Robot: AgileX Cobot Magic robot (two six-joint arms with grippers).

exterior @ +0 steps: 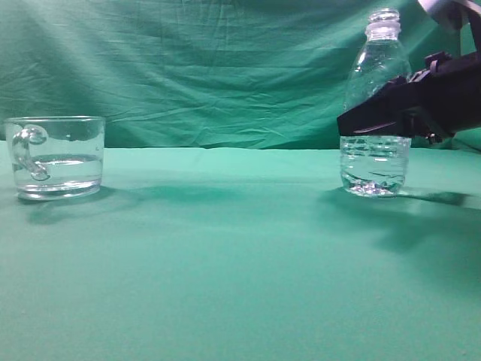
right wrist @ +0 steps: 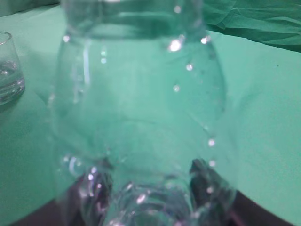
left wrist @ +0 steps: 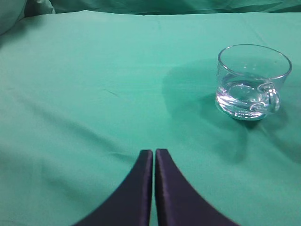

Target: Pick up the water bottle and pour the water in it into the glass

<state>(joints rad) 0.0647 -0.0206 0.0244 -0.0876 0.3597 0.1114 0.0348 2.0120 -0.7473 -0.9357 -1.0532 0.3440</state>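
Note:
The water bottle (exterior: 376, 64) stands upright on the green cloth at the right, uncapped, with water (exterior: 373, 162) in its lowest quarter. My right gripper (exterior: 362, 120) is opening around the bottle's middle. In the right wrist view the bottle (right wrist: 141, 94) fills the frame, with the gripper's (right wrist: 153, 188) dark fingers on either side of it. The glass (exterior: 56, 154) stands at the far left, handle toward the camera, holding some water. It also shows in the left wrist view (left wrist: 251, 82) and the right wrist view (right wrist: 7, 70). My left gripper (left wrist: 154, 153) is shut and empty, well short of the glass.
A green cloth (exterior: 225, 256) covers the table, and a wrinkled green backdrop (exterior: 210, 68) hangs behind it. A wide stretch of cloth lies between the glass and the bottle.

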